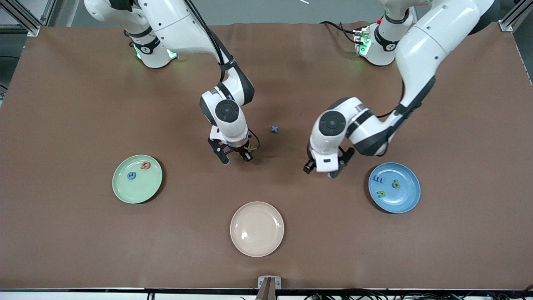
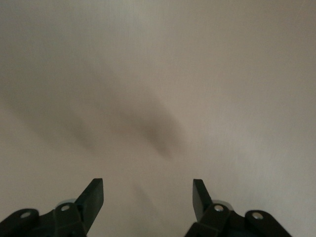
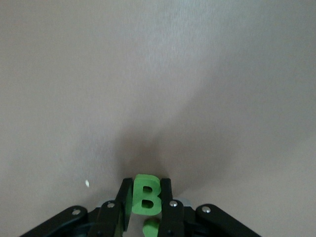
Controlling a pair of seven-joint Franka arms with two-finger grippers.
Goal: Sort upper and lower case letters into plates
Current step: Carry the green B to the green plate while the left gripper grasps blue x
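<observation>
The right gripper [image 1: 236,158] hangs low over the middle of the worktop [image 1: 66,104], jaws clamped on a green letter B [image 3: 146,196] by its side edges, so it can be carried. The left gripper [image 1: 321,170], wrist bent down, moves quickly with jaws apart and empty (bare cloth below). The green plate [image 1: 143,191] and blue plate [image 1: 406,200] sit toward opposite ends, well back from the front edge.

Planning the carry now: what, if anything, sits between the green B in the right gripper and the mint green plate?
Nothing visible does. The right gripper holds the green B over bare brown table, and only bare table lies toward the mint green plate.
</observation>
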